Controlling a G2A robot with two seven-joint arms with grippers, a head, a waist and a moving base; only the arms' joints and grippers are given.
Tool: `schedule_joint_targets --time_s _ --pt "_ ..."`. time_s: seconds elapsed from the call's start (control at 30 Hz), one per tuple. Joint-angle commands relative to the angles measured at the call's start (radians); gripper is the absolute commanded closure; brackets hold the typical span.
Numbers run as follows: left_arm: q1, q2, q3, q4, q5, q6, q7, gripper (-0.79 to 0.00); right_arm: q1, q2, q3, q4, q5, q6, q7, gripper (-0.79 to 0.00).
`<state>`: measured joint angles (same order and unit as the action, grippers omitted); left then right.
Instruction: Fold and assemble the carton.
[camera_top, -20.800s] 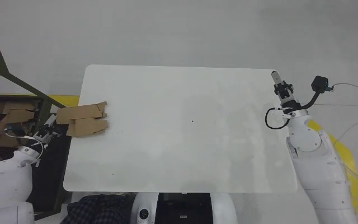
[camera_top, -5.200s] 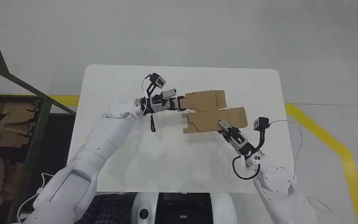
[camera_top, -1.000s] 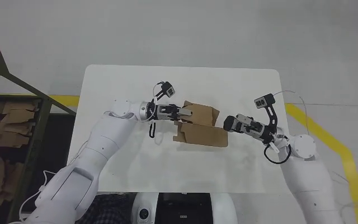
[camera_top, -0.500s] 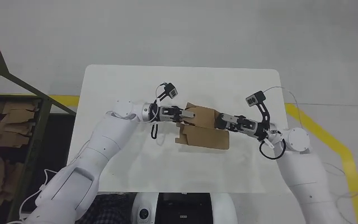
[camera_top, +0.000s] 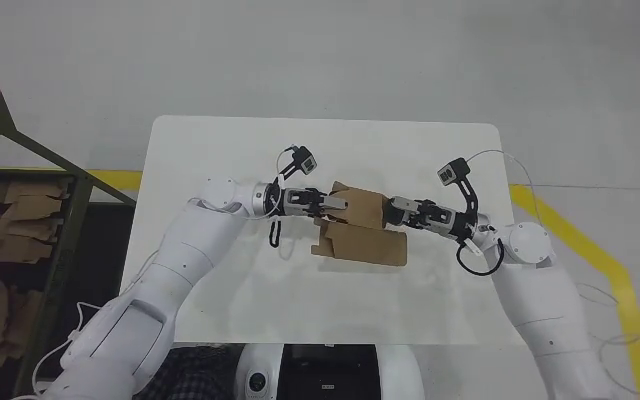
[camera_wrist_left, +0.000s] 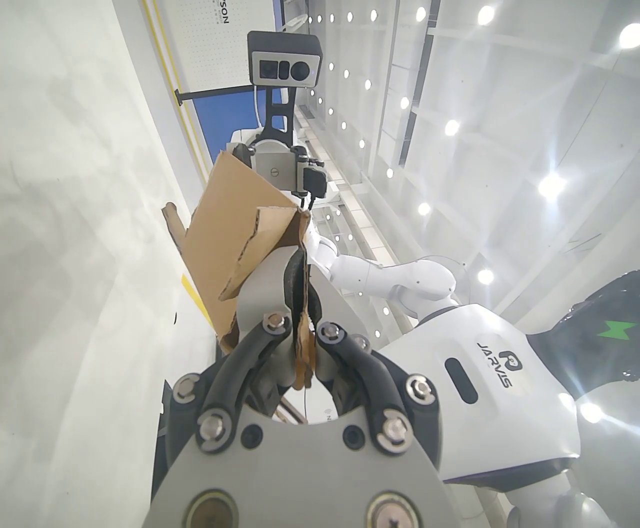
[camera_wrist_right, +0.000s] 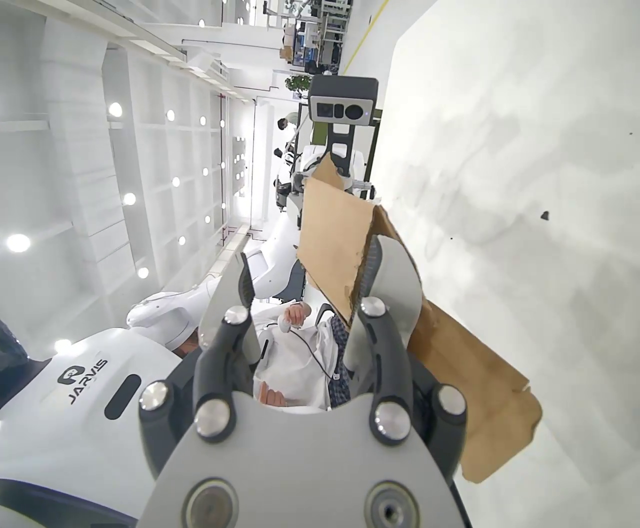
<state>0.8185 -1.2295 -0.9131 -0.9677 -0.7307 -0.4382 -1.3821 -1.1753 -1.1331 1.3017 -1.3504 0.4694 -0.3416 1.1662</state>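
- The carton (camera_top: 360, 228) is a brown corrugated blank, mostly flattened. It is held up off the table, with one panel hanging at a slant from the held one.
- The tabletop (camera_top: 250, 290) lies directly beneath the carton and extends well beyond it on every side.
- The left tool (camera_wrist_left: 296, 265) is positioned at the left end of the carton. It is closed on the edge of a raised flap, and board is seen pinched between its pads.
- The right tool (camera_wrist_right: 312, 260) is positioned at the opposite end of the carton and is partly open. The edge of the held panel is straddled by its fingers (camera_wrist_right: 395, 285): one is set against the panel's underside and the other stands apart from its upper side. Nothing is gripped.
- Step in hand, as judged: the flat blank is being opened into a sleeve, and a second grip is being prepared opposite the held flap. No end flap appears folded, so the task is judged to be at an early stage.
- Next move, as judged: the right tool is to be closed on the straddled panel edge. The carton's two ends are then to be worked against each other until the panels are squared.
- Caution: the held edges are thin. Slippage or creasing of the carton is to be expected if the pull is applied off the fold lines.
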Motion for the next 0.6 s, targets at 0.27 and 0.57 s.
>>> schedule_joint_targets --time_s 0.27,0.57 --pt "0.001 0.004 0.001 -0.006 -0.008 0.0 0.0 0.0 0.02 -0.005 -0.049 0.019 0.006 0.01 0.009 -0.379" --pt "0.001 0.006 0.009 -0.005 -0.002 -0.001 0.001 0.0 0.043 -0.009 -0.083 0.041 0.031 0.018 0.031 -0.379"
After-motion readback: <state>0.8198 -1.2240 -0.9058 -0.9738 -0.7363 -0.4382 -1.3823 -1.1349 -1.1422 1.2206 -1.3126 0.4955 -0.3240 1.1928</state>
